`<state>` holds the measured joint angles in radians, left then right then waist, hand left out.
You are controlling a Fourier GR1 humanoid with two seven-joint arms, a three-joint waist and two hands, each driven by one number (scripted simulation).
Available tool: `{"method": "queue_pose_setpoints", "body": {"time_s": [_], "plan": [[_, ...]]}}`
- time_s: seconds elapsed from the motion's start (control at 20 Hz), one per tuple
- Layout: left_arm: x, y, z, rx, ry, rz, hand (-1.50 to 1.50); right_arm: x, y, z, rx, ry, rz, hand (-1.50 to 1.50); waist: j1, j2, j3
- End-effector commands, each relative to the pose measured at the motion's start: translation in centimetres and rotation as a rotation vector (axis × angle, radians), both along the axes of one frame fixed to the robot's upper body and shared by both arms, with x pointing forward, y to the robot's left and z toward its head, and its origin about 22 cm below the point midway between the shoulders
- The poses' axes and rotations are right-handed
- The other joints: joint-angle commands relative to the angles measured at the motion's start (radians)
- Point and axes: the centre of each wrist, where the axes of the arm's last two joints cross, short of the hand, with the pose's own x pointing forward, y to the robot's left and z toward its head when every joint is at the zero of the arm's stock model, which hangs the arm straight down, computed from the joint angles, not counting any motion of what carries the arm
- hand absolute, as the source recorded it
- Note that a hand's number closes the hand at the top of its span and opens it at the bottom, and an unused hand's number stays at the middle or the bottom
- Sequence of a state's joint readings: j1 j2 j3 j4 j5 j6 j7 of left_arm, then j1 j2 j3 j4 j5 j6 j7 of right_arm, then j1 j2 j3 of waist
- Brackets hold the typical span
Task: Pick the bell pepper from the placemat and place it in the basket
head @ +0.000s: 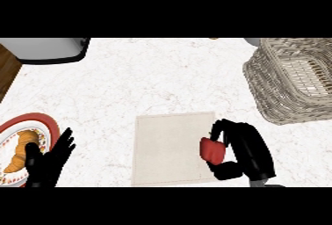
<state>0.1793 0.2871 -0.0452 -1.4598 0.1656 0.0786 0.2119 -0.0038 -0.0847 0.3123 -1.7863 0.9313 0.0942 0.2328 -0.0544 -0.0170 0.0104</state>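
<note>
A red bell pepper (211,149) sits at the right edge of the beige placemat (168,147). My right hand (246,149) wraps it from the right, fingers curled over its top and thumb under its near side, so part of the pepper is hidden. The wicker basket (279,92) stands at the upper right, beyond that hand. At the lower left my left hand (48,162) rests open with fingers up, over the edge of a plate.
A red-rimmed plate (26,125) holding a croissant (23,151) lies at the left edge. A grey appliance (45,49) sits at the top left, beside a wooden surface (5,70). White marble counter (156,74) stretches between placemat and basket.
</note>
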Motion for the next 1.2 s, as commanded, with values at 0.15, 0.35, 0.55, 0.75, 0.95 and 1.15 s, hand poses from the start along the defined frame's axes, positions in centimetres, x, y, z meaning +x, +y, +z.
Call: {"method": "queue_pose_setpoints", "body": {"time_s": [0.15,0.35,0.55,0.75,0.95,1.15], "plan": [[-0.6,0.2,-0.9,0.001,0.077,-0.010,0.00,-3.4,-3.7,9.1,0.357,-0.261,-0.127,1.50,0.012,0.008,-0.011],[-0.1,-1.0,-1.4,0.013,0.077,-0.018,0.00,-5.0,-7.1,14.1,0.334,-0.287,-0.225,1.50,0.025,0.013,-0.012],[0.5,-0.6,-1.0,-0.017,0.052,-0.042,0.00,-5.0,-9.9,17.8,0.357,-0.327,-0.342,1.50,0.038,0.015,-0.012],[1.0,-1.8,-2.0,0.021,0.061,-0.030,0.00,-2.2,-11.9,21.5,0.393,-0.332,-0.398,1.50,0.046,0.017,-0.012],[0.4,-1.8,-1.8,0.000,0.071,-0.033,0.00,-0.5,-15.5,24.8,0.380,-0.325,-0.459,1.50,0.052,0.016,-0.011],[1.3,-1.8,-2.4,0.010,0.074,-0.042,0.00,2.2,-17.9,24.3,0.342,-0.285,-0.467,1.50,0.056,0.020,-0.011]]}}
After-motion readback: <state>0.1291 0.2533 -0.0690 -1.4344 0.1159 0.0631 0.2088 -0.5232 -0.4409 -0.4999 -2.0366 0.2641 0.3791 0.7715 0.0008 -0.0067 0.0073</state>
